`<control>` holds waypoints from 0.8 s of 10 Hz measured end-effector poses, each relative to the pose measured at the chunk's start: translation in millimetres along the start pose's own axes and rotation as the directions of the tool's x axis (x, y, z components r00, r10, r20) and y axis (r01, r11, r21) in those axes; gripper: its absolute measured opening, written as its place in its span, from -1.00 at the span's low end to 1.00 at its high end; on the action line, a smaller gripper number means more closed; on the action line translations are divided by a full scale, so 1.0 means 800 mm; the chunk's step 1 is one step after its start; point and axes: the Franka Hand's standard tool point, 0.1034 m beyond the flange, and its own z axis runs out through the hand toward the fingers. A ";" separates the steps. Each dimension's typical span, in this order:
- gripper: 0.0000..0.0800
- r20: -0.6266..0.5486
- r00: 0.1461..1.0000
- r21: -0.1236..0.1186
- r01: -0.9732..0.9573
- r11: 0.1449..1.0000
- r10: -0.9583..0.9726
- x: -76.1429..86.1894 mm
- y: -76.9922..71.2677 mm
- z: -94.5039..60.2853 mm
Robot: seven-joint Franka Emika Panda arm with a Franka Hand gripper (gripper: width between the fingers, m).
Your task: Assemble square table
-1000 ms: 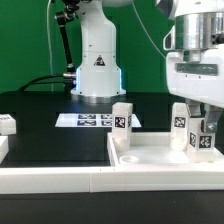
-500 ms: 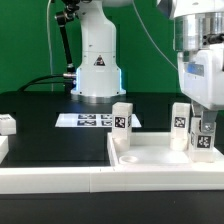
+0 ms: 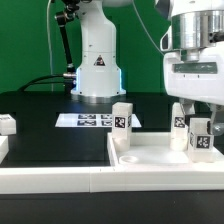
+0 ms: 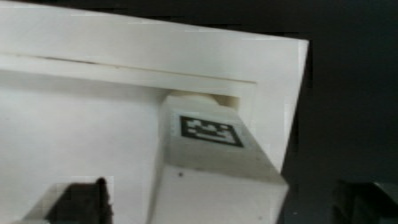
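The white square tabletop lies at the exterior view's right; its surface also fills the wrist view. Three white tagged legs stand on it: one at its far-left corner, one also at the back, and one at the right. My gripper hangs over that right leg, straddling its top. In the wrist view this leg runs between the dark fingers, with a gap showing at one finger; the gripper looks open. A fourth leg lies loose at the far left.
The robot base stands at the back centre, with the marker board flat on the black table before it. A long white rail borders the front edge.
The gripper housing sat turned half a second ago; it has turned back in place over the right leg, and its jaws have opened wider. The legs and tabletop stay put.
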 end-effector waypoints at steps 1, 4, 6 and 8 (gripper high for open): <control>0.61 -0.001 0.998 0.000 0.070 0.998 -0.070 0.000 0.000 0.000; 0.62 -0.005 0.946 -0.041 0.325 0.945 -0.325 -0.005 0.005 0.001; 0.62 -0.001 0.873 -0.050 0.487 0.872 -0.487 -0.007 0.006 0.002; 0.62 0.005 0.790 -0.051 0.613 0.788 -0.614 -0.009 0.005 0.001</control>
